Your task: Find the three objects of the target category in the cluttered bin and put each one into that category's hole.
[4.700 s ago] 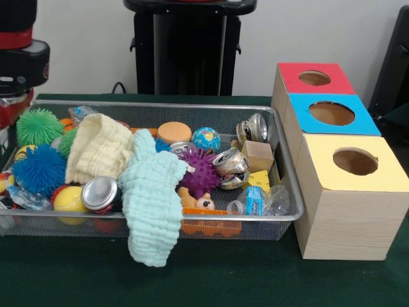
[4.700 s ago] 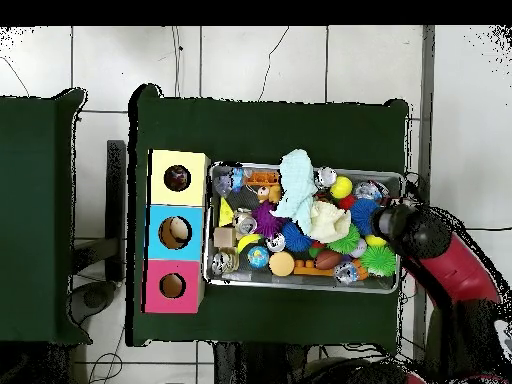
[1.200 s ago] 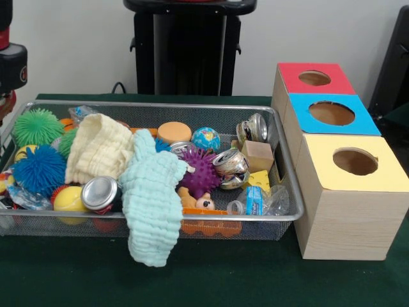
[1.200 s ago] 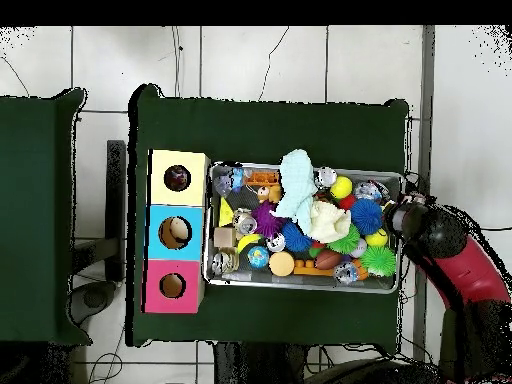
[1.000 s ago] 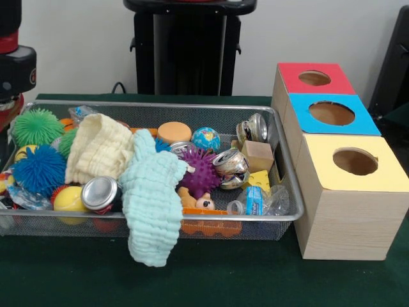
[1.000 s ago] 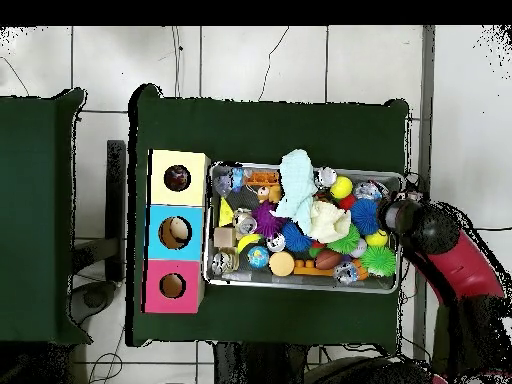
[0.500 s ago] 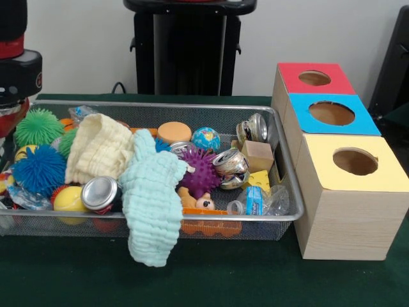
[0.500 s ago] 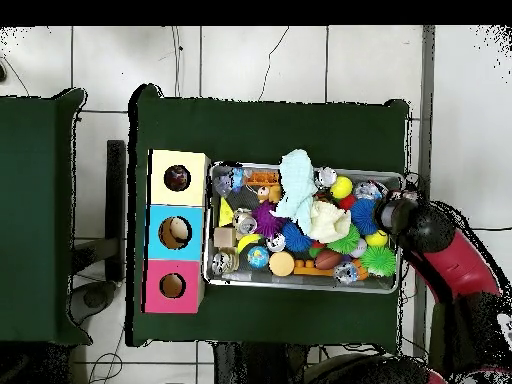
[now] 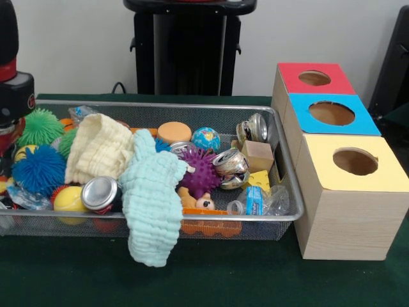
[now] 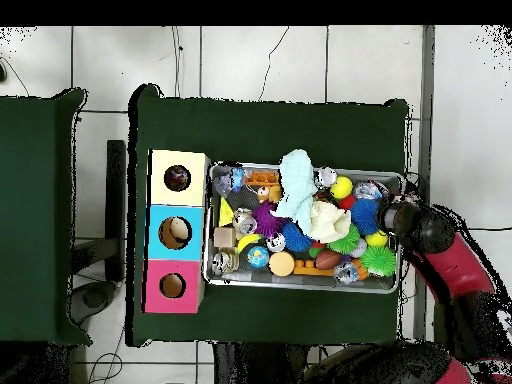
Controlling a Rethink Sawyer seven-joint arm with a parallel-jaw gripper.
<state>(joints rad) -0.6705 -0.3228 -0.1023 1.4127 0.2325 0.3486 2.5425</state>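
Note:
A wire mesh bin [image 9: 192, 106] holds a jumble. In it are a mint cloth [image 9: 152, 204] draped over the front rim and a cream cloth [image 9: 99, 148]. There are also purple [image 9: 201, 171], blue [image 9: 38, 169] and green [image 9: 39, 126] spiky balls, silver cans [image 9: 100, 192] [image 9: 230, 165] and a wood cube [image 9: 257, 155]. Red [image 9: 314, 78], blue [image 9: 332, 114] and yellow [image 9: 354, 192] topped boxes, each with a round hole, stand beside the bin. My gripper [image 9: 9, 112] hangs over the bin's end farthest from the boxes, and it is the dark head [image 10: 405, 226] in the overhead view. Its tips are hidden.
Further items in the bin are a globe ball [image 9: 206, 138], an orange disc [image 9: 174, 132], a yellow ball [image 9: 67, 198], a crushed plastic bottle [image 9: 262, 203] and another can [image 9: 254, 128]. A dark green cloth [image 10: 270, 125] covers the table around the bin.
The arm's head has swayed at the bin's end and now sits a little lower and further left in the front view. Nothing in the bin has moved.

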